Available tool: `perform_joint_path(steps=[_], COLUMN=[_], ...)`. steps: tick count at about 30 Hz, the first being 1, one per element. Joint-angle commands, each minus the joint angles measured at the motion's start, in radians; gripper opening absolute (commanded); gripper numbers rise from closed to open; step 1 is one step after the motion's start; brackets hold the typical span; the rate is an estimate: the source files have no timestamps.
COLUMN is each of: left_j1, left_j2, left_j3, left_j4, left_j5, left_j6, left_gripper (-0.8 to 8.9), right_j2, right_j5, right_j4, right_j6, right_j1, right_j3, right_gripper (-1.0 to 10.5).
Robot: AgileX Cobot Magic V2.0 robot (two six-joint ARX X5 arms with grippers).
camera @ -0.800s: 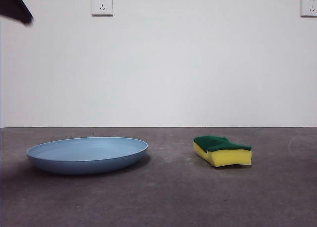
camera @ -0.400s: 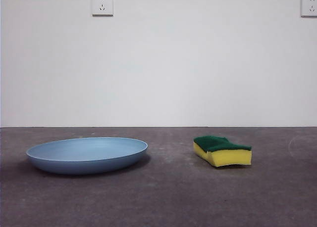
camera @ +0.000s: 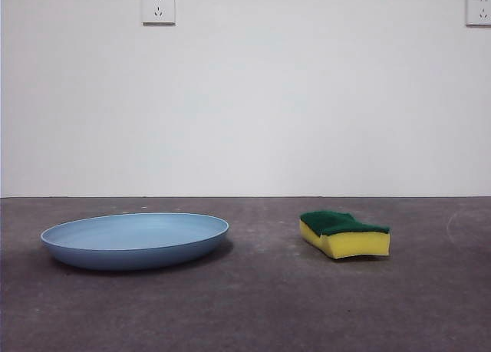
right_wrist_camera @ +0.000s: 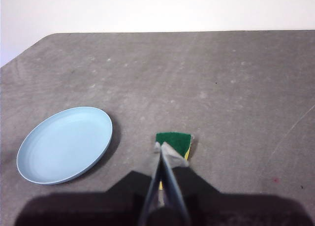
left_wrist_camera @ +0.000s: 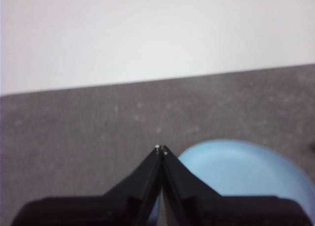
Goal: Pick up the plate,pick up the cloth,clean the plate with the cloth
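The light-blue plate lies flat on the grey table at the left of the front view. The cloth, a yellow sponge with a green scouring top, lies to its right, apart from it. Neither arm shows in the front view. My left gripper is shut and empty, held above the table with the plate just beyond and beside its tips. My right gripper is shut and empty, high above the table, its tips in line with the sponge; the plate lies off to one side.
A white wall with two sockets stands behind the table's far edge. The grey tabletop stretches in front of the plate and the sponge.
A black arm tip that showed at the front view's top left corner one second ago has gone out of view. The plate and the sponge have not moved.
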Motion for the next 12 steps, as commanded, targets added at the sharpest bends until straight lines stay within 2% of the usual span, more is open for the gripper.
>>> perform_joint_path(steps=[1,7,12], left_j1=[0.008,0.011,0.018], left_j2=[-0.047,-0.14,-0.166], left_j3=[-0.079,-0.177,-0.185], left_j4=[0.034,0.036,-0.039], left_j5=[-0.002,-0.003,-0.032], left_j6=[0.002,-0.043,-0.049], left_gripper=[-0.03,-0.03,-0.03], right_j2=[-0.002,-0.002,-0.002], right_j5=[0.003,0.003,0.003], right_j4=[0.004,0.004,0.003], right_j6=[0.008,0.008,0.008], right_j1=[0.001,0.001,0.001], right_j3=[-0.002,-0.002,-0.002], right_gripper=[0.0,0.0,0.0])
